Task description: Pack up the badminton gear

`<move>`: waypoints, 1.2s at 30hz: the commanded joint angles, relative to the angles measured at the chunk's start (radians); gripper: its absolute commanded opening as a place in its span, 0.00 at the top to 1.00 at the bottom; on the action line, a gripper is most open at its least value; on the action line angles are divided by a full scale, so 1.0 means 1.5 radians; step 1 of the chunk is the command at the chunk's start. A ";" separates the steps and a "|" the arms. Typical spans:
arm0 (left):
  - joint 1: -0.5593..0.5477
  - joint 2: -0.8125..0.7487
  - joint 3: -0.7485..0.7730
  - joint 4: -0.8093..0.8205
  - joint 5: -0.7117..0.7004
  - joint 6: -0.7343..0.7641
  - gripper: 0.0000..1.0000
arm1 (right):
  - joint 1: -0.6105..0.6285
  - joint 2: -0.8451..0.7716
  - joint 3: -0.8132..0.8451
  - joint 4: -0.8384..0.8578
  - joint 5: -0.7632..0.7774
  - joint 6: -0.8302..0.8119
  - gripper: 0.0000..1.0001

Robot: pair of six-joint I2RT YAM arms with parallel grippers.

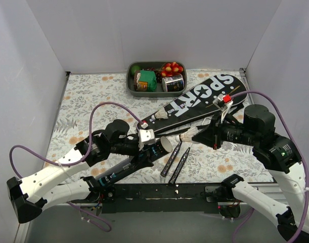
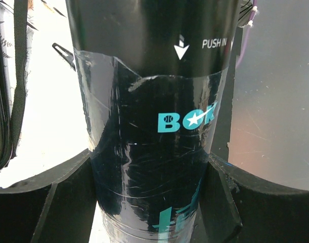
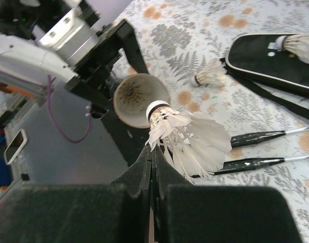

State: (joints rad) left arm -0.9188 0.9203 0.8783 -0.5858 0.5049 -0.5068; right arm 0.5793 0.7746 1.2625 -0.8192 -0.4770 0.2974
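My left gripper [image 1: 144, 150] is shut on a black shuttlecock tube [image 1: 125, 169], lettered in teal in the left wrist view [image 2: 154, 76], where the fingers [image 2: 220, 197] clamp both its sides. The tube's open mouth [image 3: 139, 98] faces my right gripper [image 3: 153, 152]. That gripper is shut on the feathers of a white shuttlecock [image 3: 192, 134], held just in front of the mouth [image 1: 166, 146]. The black "SPORT" cover [image 1: 200, 98] lies diagonally behind. Two black racket handles [image 1: 172, 158] [image 1: 180, 165] lie near the front. The racket heads are hidden.
A second shuttlecock [image 3: 211, 74] lies by the cover's narrow end, and a third [image 3: 298, 43] lies on the cover. The grey tray of toy food [image 1: 130, 85] stands at the back. White walls enclose the flowered tabletop.
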 commanded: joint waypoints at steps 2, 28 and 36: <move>-0.003 -0.003 0.037 -0.008 0.021 0.014 0.80 | 0.004 -0.006 0.000 -0.006 -0.138 -0.006 0.99; -0.003 -0.039 0.026 -0.009 0.030 0.015 0.79 | 0.090 0.091 -0.019 0.125 -0.132 0.038 0.99; -0.003 -0.040 0.033 -0.018 0.032 0.016 0.79 | 0.207 0.137 -0.029 0.148 -0.037 0.048 0.99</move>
State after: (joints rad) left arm -0.9188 0.8879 0.8879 -0.6071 0.5388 -0.4938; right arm 0.8261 0.9482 1.2282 -0.6617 -0.6136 0.3565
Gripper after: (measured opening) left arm 0.647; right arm 0.023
